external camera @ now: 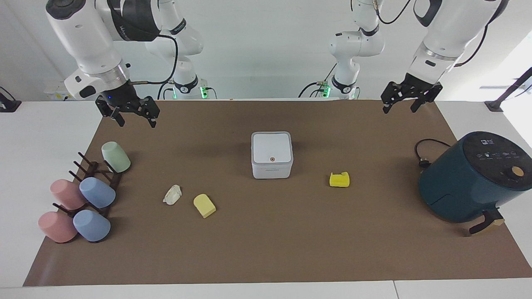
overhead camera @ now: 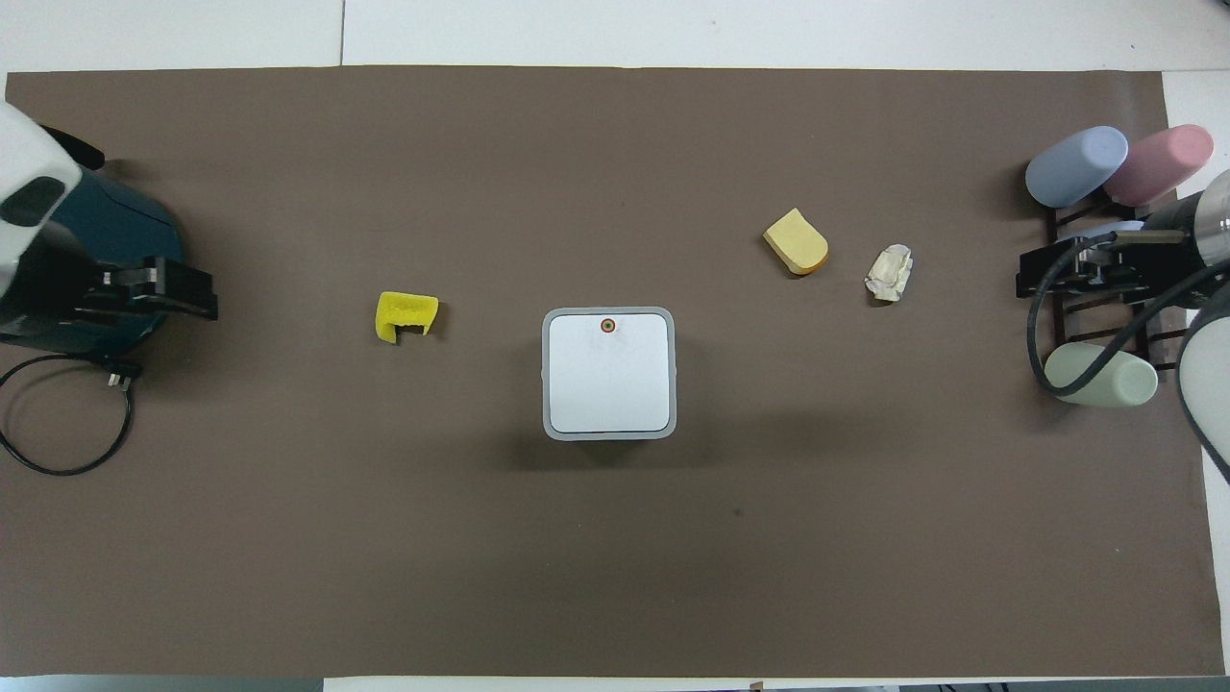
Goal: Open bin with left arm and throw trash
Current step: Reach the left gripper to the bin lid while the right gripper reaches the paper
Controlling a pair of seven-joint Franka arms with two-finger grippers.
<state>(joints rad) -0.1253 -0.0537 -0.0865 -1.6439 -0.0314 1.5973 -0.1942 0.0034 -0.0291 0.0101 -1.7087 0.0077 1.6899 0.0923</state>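
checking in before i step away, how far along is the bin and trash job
Nothing is done: the bin has its lid shut, and the paper wad, pale block and yellow sponge lie on the mat. The left gripper and right gripper are both up, holding nothing. Opening and all three throws remain.

A matt brown paper-like sheet (external camera: pixel 266 249) is spread over the smooth white bench (external camera: pixel 41 137). The bin (external camera: pixel 272 155) looks like smooth white plastic with a faint sheen on its lid. The wad (external camera: pixel 172 194) is crumpled paper; the sponge (external camera: pixel 339 179) is porous foam, and the block (external camera: pixel 204 205) looks matt and smooth. The air fryer (external camera: pixel 469 178) is matt teal plastic with a glossy black top. The cups (external camera: pixel 97 193) are matt pastel; their rack (external camera: pixel 89 170) looks like dark wood.
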